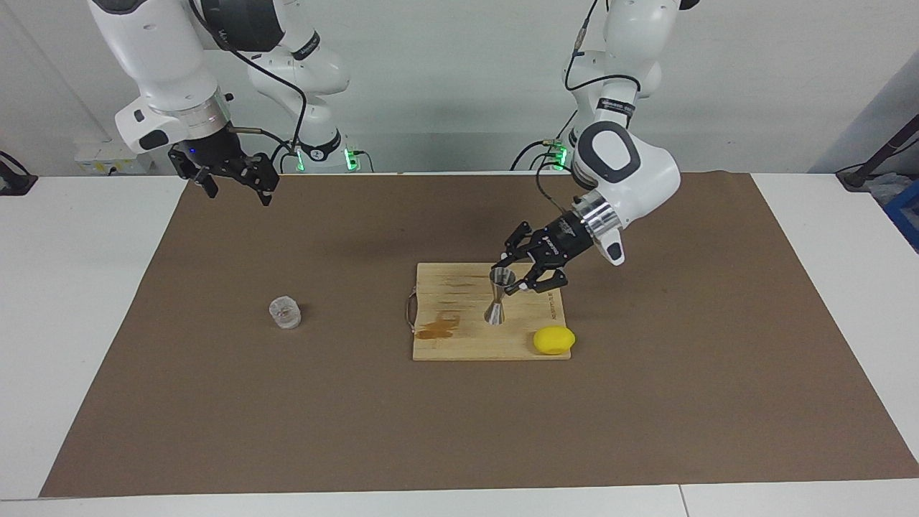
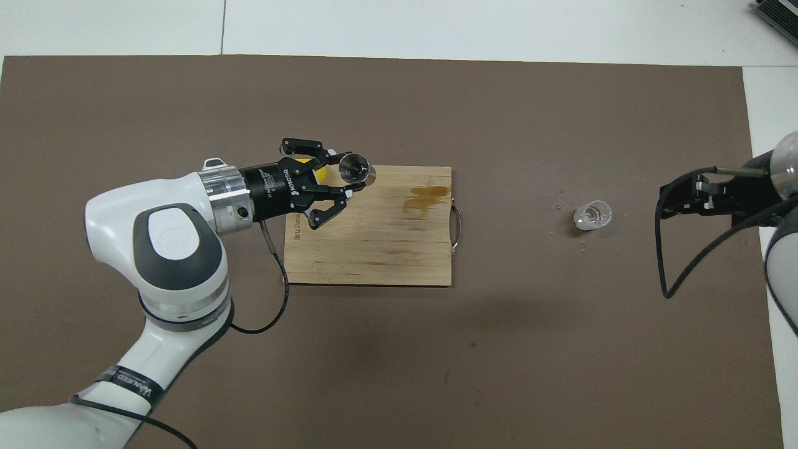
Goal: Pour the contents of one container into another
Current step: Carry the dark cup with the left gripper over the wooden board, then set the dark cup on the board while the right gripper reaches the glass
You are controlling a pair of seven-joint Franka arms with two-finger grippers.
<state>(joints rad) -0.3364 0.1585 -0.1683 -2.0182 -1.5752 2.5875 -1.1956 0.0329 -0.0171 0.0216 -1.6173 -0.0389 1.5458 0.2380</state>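
Two arms share the brown mat [image 1: 215, 402], and the pouring itself has not begun. At the middle of the mat lies the wooden cutting board [image 1: 467, 345], stained at the corner by its handle, with a yellow lemon [image 1: 553, 339] at the corner toward the left arm's end, on the edge farther from the robots. The left arm reaches in over the board, and the left gripper [image 1: 518, 281] is clamped on the upper cone of the steel jigger [image 1: 498, 301], which hangs upright with its lower cone well above the board. The right arm waits over the mat, about midway between its front and back, at its own end of the table, with the right gripper [image 1: 237, 188] spread wide and holding nothing. The glass cup [image 1: 286, 313] stands alone on the mat toward the right arm's end, well apart from the board and from both grippers, untouched. By my reading, the receiving vessel is not yet placed. What remains is to set down the jigger, or steady it, then fetch the cup, carry it over the jigger, and tip it.
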